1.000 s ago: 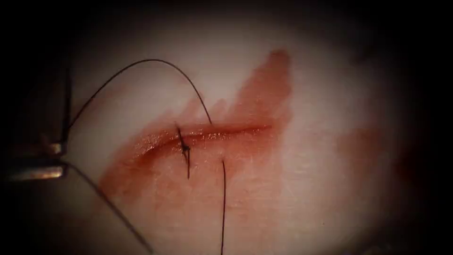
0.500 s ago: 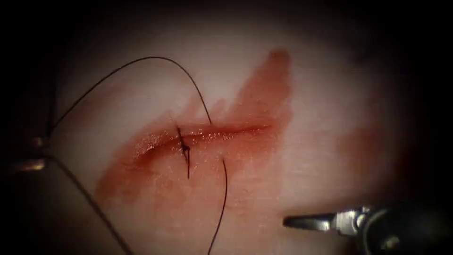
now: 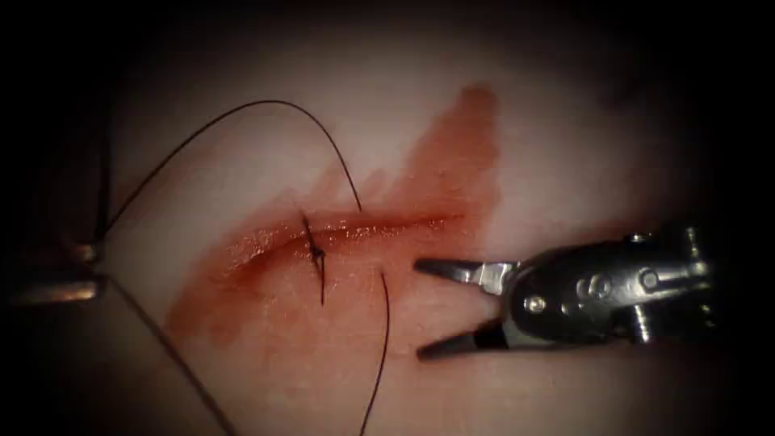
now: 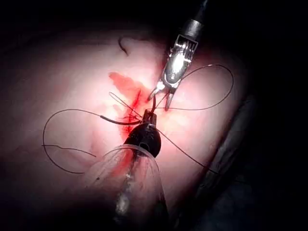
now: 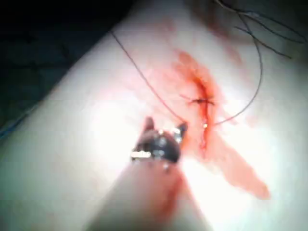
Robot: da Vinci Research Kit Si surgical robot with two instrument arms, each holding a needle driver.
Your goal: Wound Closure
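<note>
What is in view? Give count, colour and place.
tissue: one, pale pink, under everything.
cut: one, red, across the middle.
red fluid: one patch, red, around the cut.
stitch: one, dark, knotted across the cut.
thread: one, dark, looping from left end effector to cut, then trailing below.
needle: apparently one, dark, curved, at left end effector's tip, seemingly outside tissue.
left end effector: one, metallic, left of the cut; grip unclear.
right end effector: one, silver, right of the thread, open, empty.
</note>
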